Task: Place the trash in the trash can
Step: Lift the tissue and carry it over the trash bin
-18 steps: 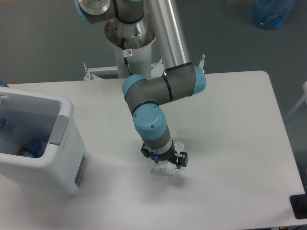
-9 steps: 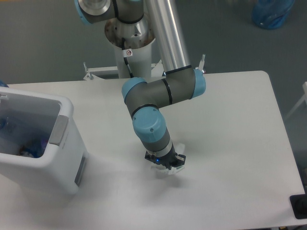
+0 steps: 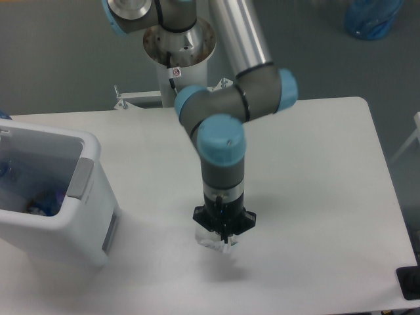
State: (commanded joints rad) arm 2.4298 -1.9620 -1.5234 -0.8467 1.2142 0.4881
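One robot arm [image 3: 223, 141] reaches down over the white desk [image 3: 315, 170], its wrist pointing nearly straight at the surface toward the front edge, at about the middle. The gripper [image 3: 222, 241] sits at the bottom of the black wrist flange, and a crumpled clear-white wrapper [image 3: 211, 239] shows directly beneath it, bunched around the tips. The fingers themselves are mostly hidden by the flange and the plastic, so their spread cannot be read with certainty; they appear drawn in narrowly on the wrapper. The wrapper hangs clear of the desk, and a soft shadow lies on the surface just below and to the right of it.

At the left edge of the desk stands the trash can [image 3: 92, 216], a large white bin with a rounded rim and a grey panel on the side facing the arm. It is well apart from the gripper. Its open top shows dark and bluish shapes inside [image 3: 39, 202], too blurred to identify; a bottle cannot be made out among them.

Behind the desk's back edge rises the arm's pale pedestal [image 3: 178, 59], with a metal bracket at its foot. A blue bag [image 3: 371, 18] lies on the grey floor beyond the far right corner, and a small dark object [image 3: 409, 282] pokes in at the near right corner.
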